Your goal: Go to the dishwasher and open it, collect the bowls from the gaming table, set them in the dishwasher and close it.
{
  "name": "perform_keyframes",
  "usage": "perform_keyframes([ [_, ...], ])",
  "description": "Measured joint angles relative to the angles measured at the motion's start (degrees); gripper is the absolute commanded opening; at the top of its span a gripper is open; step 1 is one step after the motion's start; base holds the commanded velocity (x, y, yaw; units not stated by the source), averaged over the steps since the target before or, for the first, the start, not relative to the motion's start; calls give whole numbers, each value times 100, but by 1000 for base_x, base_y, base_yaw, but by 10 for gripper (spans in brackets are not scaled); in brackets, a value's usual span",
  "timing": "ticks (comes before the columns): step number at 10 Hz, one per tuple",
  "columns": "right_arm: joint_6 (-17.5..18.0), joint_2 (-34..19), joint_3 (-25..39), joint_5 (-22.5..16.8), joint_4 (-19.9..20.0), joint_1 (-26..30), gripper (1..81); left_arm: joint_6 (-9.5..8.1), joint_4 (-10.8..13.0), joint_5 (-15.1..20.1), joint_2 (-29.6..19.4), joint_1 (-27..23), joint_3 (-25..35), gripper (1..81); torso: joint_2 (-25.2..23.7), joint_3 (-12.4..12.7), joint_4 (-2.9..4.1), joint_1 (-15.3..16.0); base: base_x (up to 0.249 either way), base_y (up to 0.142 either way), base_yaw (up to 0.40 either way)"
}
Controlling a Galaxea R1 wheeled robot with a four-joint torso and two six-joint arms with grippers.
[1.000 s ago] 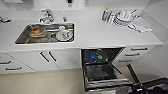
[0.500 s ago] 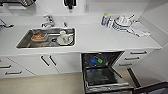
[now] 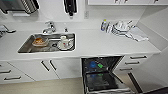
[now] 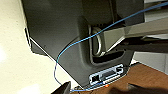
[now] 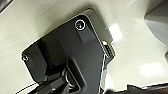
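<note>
One dishwasher (image 3: 102, 75) stands open under the bench (image 3: 100, 45), door down, a blue bowl (image 3: 93, 64) inside; sink (image 3: 47, 43) holds dishes; fingers' state: cannot tell.

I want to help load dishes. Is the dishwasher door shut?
No, the dishwasher door hangs open below the counter, showing its dark inside.

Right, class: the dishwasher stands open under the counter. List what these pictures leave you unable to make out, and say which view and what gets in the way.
- Head view: the dishwasher door's front end is cut off by the picture's bottom edge.
- Head view: a blue shape and a green shape in the dark rack are too blurred to identify.
- Head view: the items in the sink and the stack of dishes on the counter are too blurred to count.
</note>
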Motion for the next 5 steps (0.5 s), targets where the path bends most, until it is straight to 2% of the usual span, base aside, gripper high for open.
perform_keyframes([
  [2, -140, 312, -284, 85, 5, -277, 811, 0, 20, 23, 5, 5, -5, 811, -393, 2, 0, 247, 0, 0, 0],
  [5, -289, 419, -606, 165, 7, -502, 811, -2, 41, 37, 16, 10, -11, 811, -985, 7, 0, 617, 0, 0, 0],
])
